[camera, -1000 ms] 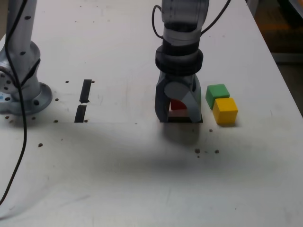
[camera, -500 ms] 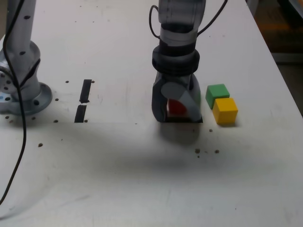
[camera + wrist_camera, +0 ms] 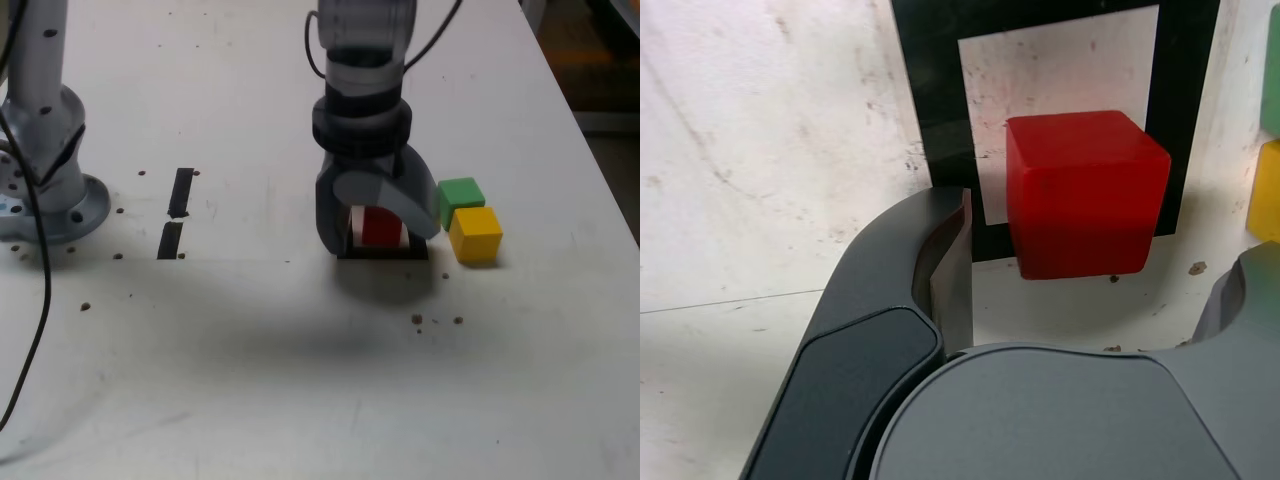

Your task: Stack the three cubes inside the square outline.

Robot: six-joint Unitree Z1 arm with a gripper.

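The red cube (image 3: 380, 226) rests on the table within the square outline (image 3: 385, 254), between the fingers of my open gripper (image 3: 378, 236). In the wrist view the red cube (image 3: 1080, 195) covers part of the white middle and of one tape side of the square outline (image 3: 930, 100). A gap shows between the cube and one finger (image 3: 945, 270) of my gripper (image 3: 1100, 250), so nothing is held. The green cube (image 3: 459, 196) and yellow cube (image 3: 475, 234) sit touching each other, just to the exterior view's right of the gripper.
Two short black tape strips (image 3: 178, 210) lie toward the exterior view's left. The arm's grey base (image 3: 45, 190) stands at the far left, with a cable hanging down. The table's right edge runs close beyond the cubes.
The gripper's jaws have spread apart and let go of the red cube, which now stands free in the outline. The arm has shifted slightly left and up.
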